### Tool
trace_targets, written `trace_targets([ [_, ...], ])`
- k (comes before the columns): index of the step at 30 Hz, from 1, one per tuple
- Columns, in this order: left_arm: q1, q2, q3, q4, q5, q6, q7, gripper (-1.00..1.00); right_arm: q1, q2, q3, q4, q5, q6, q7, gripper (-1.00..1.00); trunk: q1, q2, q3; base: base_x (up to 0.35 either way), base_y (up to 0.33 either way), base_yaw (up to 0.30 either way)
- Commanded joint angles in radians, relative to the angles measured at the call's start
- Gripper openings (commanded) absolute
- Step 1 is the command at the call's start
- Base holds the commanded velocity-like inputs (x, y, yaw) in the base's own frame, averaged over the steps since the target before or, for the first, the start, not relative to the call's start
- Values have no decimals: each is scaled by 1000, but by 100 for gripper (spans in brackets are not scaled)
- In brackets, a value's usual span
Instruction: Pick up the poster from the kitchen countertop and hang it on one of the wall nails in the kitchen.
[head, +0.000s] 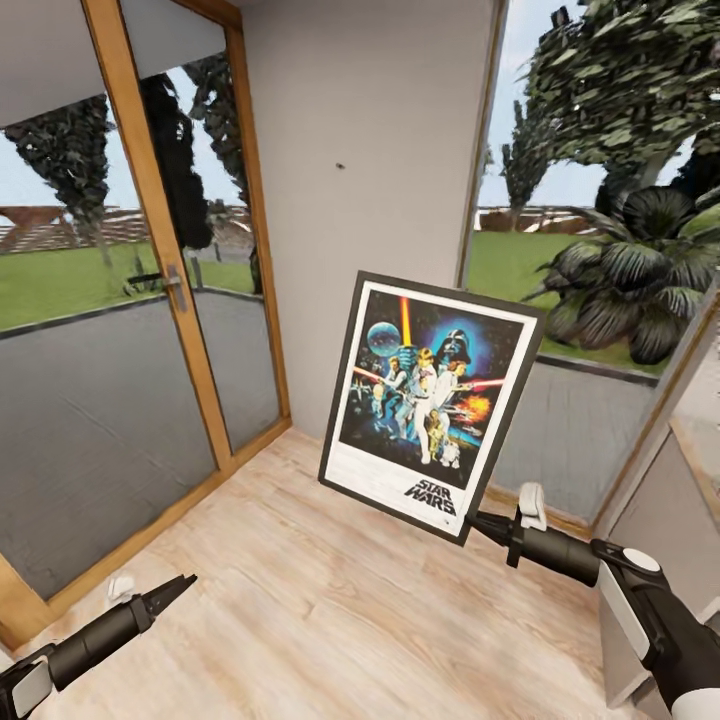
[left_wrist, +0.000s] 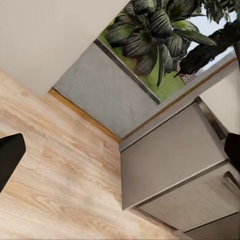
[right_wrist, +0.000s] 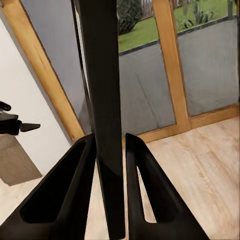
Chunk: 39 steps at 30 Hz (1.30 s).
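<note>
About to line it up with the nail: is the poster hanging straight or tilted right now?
Tilted. In the head view the poster leans with its top edge sloping down to the right, gripped at its lower right corner by the right tool.

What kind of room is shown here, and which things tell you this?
Probably a corner of a house kitchen beside a garden: a glazed wooden door, a light wood floor and grey cabinet fronts. The right end effector holds a Star Wars poster.

Pale wood floor (head: 330, 600); wood-framed glass door (head: 150, 260) with handle (head: 176, 288); grey wall (head: 360, 180); leafy plant (head: 630, 280) outside window; grey cabinet (left_wrist: 175, 165) beside it
</note>
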Motion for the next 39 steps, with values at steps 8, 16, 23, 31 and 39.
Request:
trace_targets([
  [8,-1,0,7,1,-7,-7,-2,100,-1,0,0,-7,-6,13,5,-100,1,-2,-1,216,219,-70],
  [16,-1,1,6,1,-7,-5,-1,100,0,0,0,-8,-6,12,5,-100,1,-2,-1,244,258,-6],
  [23,-1,1,6,1,-7,-5,-1,100,0,0,0,-8,-5,11,5,-100,1,-2,-1,246,262,0],
  [31,-1,2,6,1,-7,-5,-2,100,0,0,0,-8,-6,11,5,-100,1,-2,-1,239,265,-69],
  [39,-1,4,8,1,-7,-6,-2,100,0,1,1,-8,-4,11,5,-100,1,-2,2,57,61,-282],
])
